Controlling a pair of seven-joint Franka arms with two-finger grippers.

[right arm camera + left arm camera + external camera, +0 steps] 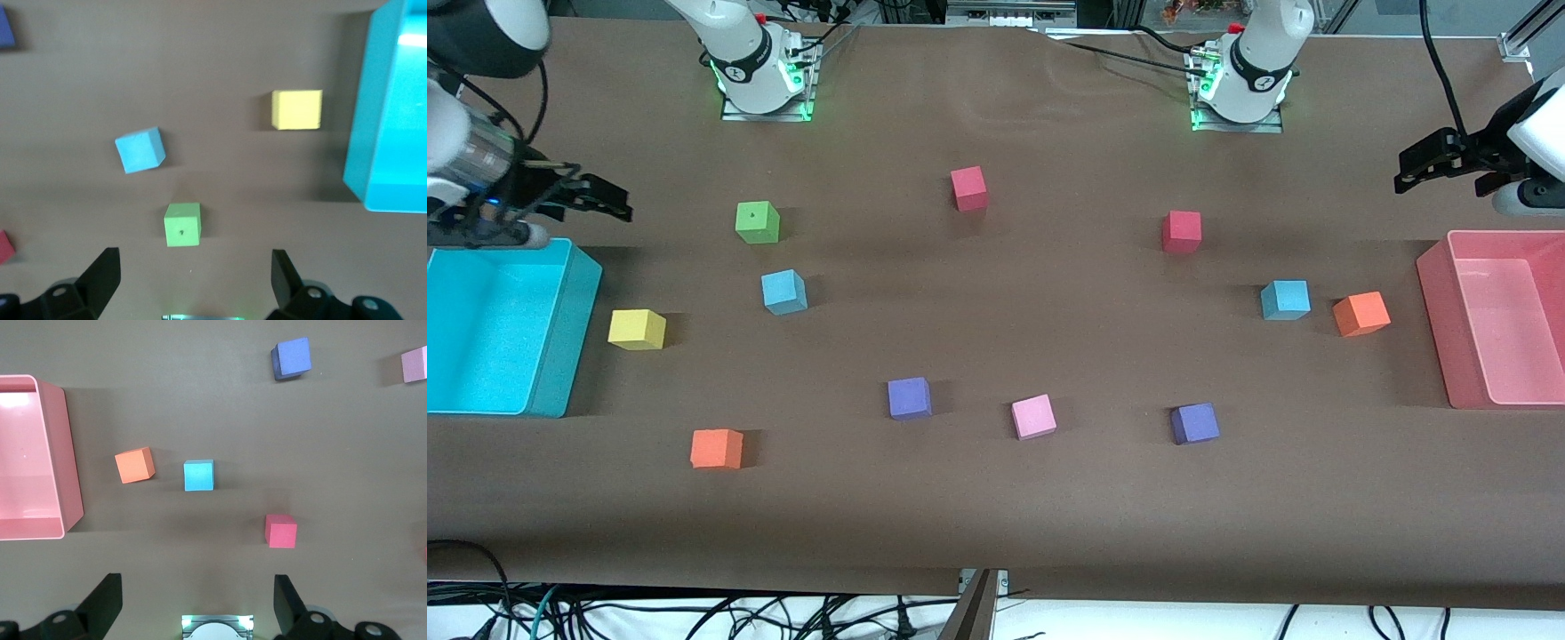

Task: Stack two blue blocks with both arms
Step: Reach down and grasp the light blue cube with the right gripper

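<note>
In the front view, no stacking is done yet: the two sky-blue foam cubes [783,292] [1285,300] lie well apart on the table. The right gripper [596,197] hangs near the cyan plastic bin [569,329], the left gripper [1427,164] above the pink plastic bin [1436,320].

In the left wrist view, wide-open fingers [103,603] are seen with one blue cube [199,475] ahead.

In the right wrist view, wide fingers [100,277] are seen, the other blue cube [140,150] ahead.

Two blue blocks [783,292] [1285,300]; two each red [969,188], orange [717,448], purple [910,397] cubes; seemingly two bins [560,356].

No readable text or labels anywhere (blocks and bins included)
</note>
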